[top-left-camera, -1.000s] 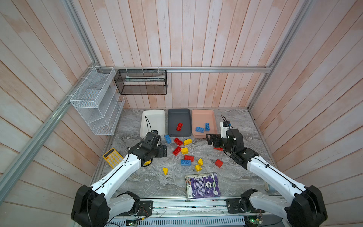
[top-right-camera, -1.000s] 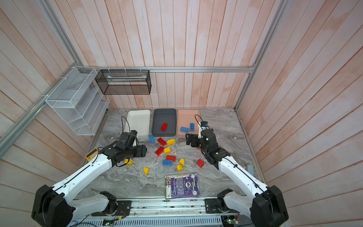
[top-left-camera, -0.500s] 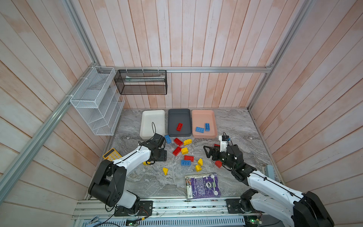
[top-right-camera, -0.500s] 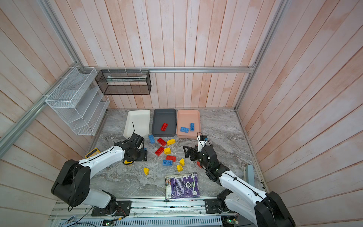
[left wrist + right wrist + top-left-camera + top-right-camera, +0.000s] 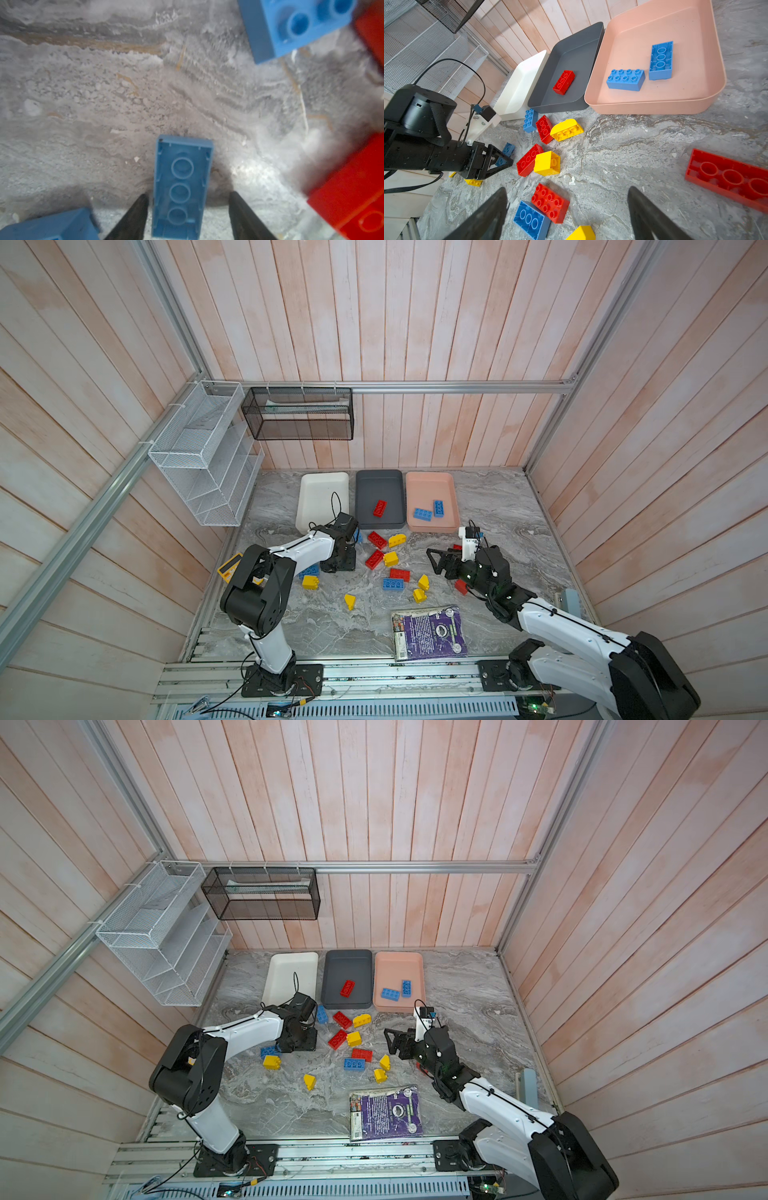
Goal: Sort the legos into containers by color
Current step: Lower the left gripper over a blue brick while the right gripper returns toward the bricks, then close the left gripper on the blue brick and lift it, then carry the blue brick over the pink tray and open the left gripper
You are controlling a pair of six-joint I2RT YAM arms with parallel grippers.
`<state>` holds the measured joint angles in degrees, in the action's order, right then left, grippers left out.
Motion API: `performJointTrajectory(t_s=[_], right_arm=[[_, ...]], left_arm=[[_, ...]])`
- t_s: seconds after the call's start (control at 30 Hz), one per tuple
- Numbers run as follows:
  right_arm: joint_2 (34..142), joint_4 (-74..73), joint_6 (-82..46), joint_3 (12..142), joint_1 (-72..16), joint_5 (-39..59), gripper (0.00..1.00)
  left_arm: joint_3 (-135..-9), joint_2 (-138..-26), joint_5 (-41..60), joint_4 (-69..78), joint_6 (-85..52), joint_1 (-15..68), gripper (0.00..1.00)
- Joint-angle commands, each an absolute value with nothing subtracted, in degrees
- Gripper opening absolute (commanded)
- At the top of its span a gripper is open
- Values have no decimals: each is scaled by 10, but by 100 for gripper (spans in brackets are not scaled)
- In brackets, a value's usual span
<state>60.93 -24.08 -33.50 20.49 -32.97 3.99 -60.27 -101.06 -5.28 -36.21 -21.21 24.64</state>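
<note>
My left gripper (image 5: 343, 566) is down at the table, left of the loose legos. Its jaws straddle an upturned blue lego (image 5: 181, 182), still open, with a clear gap at one finger (image 5: 239, 205). My right gripper (image 5: 436, 568) hangs open and empty over the table, with a red lego (image 5: 550, 202) and a blue lego (image 5: 531, 220) below it. The white container (image 5: 324, 489) holds nothing. The dark grey container (image 5: 380, 485) holds one red lego (image 5: 379, 508). The pink container (image 5: 430, 489) holds two blue legos (image 5: 423, 513). Several red, yellow and blue legos (image 5: 390, 559) lie scattered in front of the containers.
A yellow calculator (image 5: 230, 567) lies at the left edge behind my left arm. A purple booklet (image 5: 430, 630) lies at the front. A white wire rack (image 5: 203, 456) and a black mesh basket (image 5: 299, 414) hang on the walls. A flat red lego (image 5: 729, 178) lies beside my right gripper.
My left gripper has dropped to the table and its jaws have narrowed round the blue lego. My right gripper has drawn back from the pink container towards the front, staying open.
</note>
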Motion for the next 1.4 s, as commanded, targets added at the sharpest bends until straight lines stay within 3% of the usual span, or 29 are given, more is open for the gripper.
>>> performJointTrajectory(t_s=[0.0,0.37,0.77,1.17,1.37], right_arm=[[607,-251,-341,202,-333,39,90],[603,-247,-345,200,-333,23,90],[576,-243,-349,183,-332,-20,89],[451,-205,-364,147,-332,-125,91],[442,-200,-372,143,-333,-143,91]], left_arm=[[-614,-1034,-83,-375,-204,242,55],[-635,-1023,-76,-391,-203,248,27],[-798,-1001,-69,-450,-188,303,26],[-1032,-1149,38,-404,-180,335,26],[-1140,-1246,89,-366,-192,356,26]])
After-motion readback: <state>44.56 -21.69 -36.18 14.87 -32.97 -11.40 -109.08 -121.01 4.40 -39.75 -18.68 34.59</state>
